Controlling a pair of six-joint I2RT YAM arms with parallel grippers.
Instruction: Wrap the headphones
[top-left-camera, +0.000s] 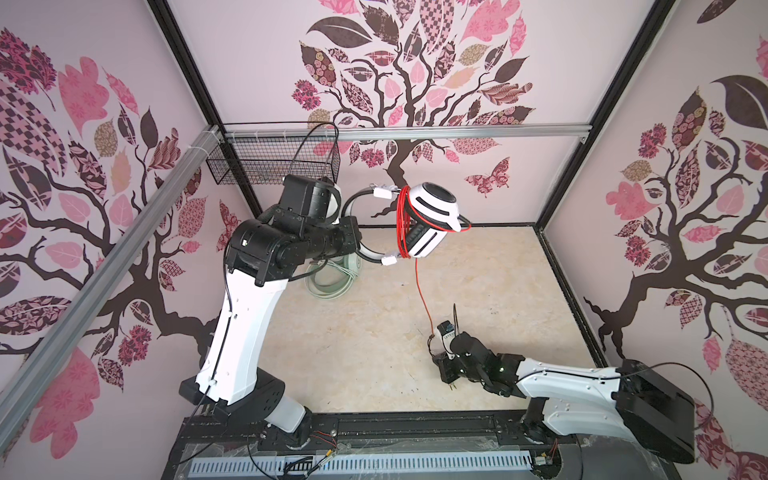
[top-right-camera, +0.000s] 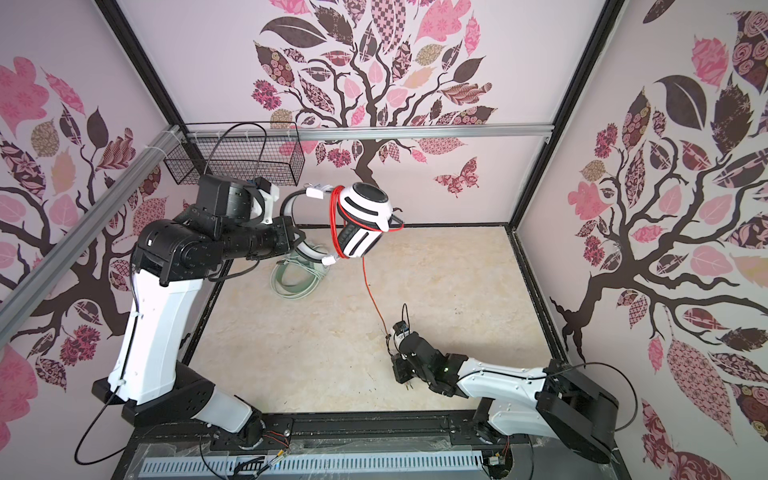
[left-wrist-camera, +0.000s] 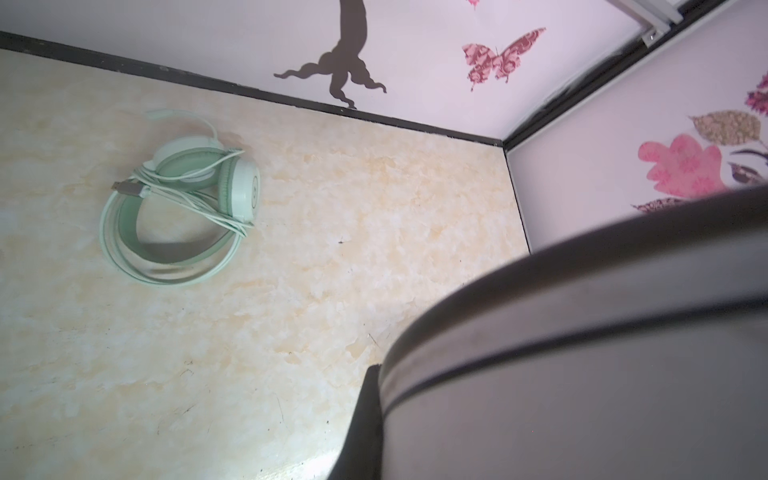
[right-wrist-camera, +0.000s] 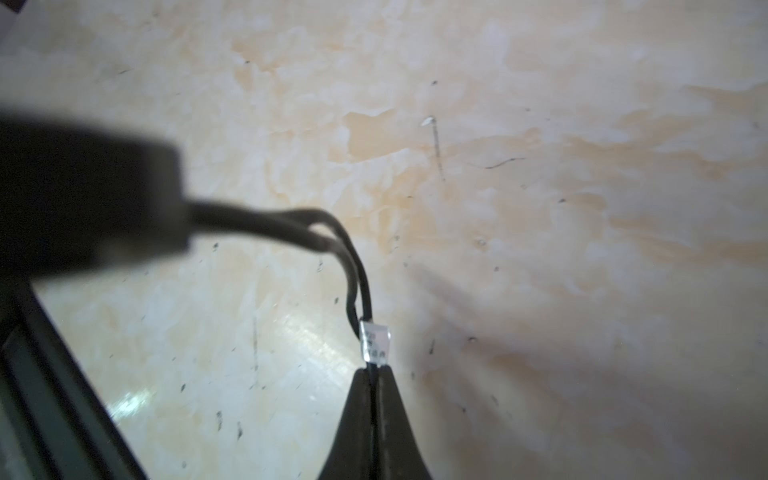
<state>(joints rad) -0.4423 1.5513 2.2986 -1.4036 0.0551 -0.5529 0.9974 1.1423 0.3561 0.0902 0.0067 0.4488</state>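
The white headphones with black pads hang in the air at the back. My left gripper is shut on their headband. Their orange-red cord is wound several times around the ear cups. It runs down to my right gripper, low over the table at the front right. That gripper is shut on the cord's thin black end, just below a white label. The mint-green headphones lie on the table beneath my left arm, pale cord looped on them.
A black wire basket hangs on the back left rail. Patterned walls close in the marbled table on three sides. A blurred dark block on the cord sits close to the right wrist camera.
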